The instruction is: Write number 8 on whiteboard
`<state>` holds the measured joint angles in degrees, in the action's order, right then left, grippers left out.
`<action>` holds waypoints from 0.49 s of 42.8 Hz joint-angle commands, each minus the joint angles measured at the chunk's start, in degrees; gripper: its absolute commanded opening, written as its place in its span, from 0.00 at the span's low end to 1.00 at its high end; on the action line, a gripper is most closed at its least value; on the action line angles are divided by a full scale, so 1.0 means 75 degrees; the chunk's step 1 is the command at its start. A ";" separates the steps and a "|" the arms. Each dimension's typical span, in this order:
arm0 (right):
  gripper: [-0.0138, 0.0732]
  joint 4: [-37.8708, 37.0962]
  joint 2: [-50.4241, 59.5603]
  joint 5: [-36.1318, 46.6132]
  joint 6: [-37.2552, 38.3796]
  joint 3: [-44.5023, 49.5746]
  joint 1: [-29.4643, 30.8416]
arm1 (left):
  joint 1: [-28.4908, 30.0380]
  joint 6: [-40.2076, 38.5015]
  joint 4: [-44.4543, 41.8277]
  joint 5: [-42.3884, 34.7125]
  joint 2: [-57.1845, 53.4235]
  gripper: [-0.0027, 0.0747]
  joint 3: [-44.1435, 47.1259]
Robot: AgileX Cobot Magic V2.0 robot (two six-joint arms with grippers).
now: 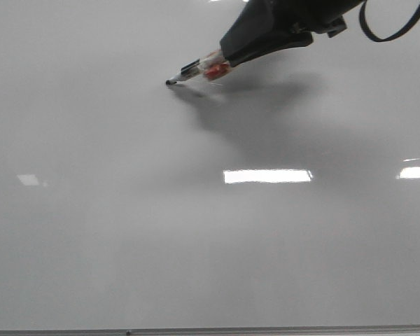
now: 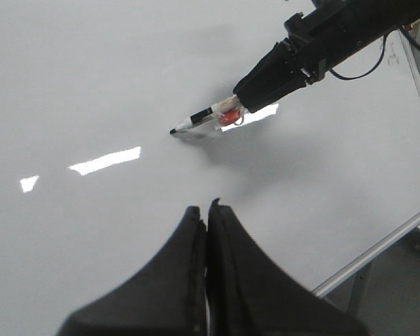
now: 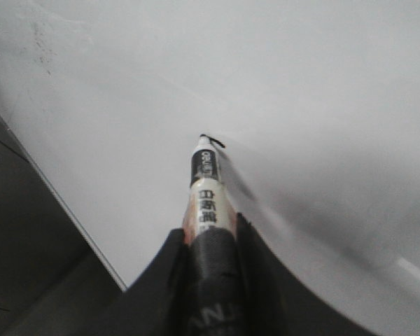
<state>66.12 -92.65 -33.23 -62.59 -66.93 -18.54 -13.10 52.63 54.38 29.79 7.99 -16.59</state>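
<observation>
— Near edge of my whiteboard (image 1: 126,266) first: bare grey gloss, some glare patches, no figure drawn there. What do you make of the far side?

— Your right gripper (image 1: 227,56) is up near the far edge, jaws clamped around a marker (image 1: 203,70), its tip on the board or just above it — hard to separate from the front.

— From my right wrist I see a tiny dark hook of ink at the tip (image 3: 211,140). I judge that's the very start of the number 8; nothing more of it exists.

— And your left gripper (image 2: 207,210)?

— Fingers pressed together, holding nothing, hovering over the board well apart from the marker.

— What worries you?

— Pressure. Too light and the stroke may skip; too hard and the marker could slip in my jaws, skewing the loops. My arm's shadow falls right where the lower loop should go — I might misjudge the closure.
</observation>
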 commanded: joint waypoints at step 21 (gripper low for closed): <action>0.09 -0.0327 0.0518 0.0687 0.0114 0.1201 0.0228 | 0.0018 0.0012 0.0308 -0.0396 0.0077 0.01 -0.0191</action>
<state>63.64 -92.42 -32.95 -61.91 -59.09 -18.44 -13.10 52.63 54.38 29.67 7.99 -16.59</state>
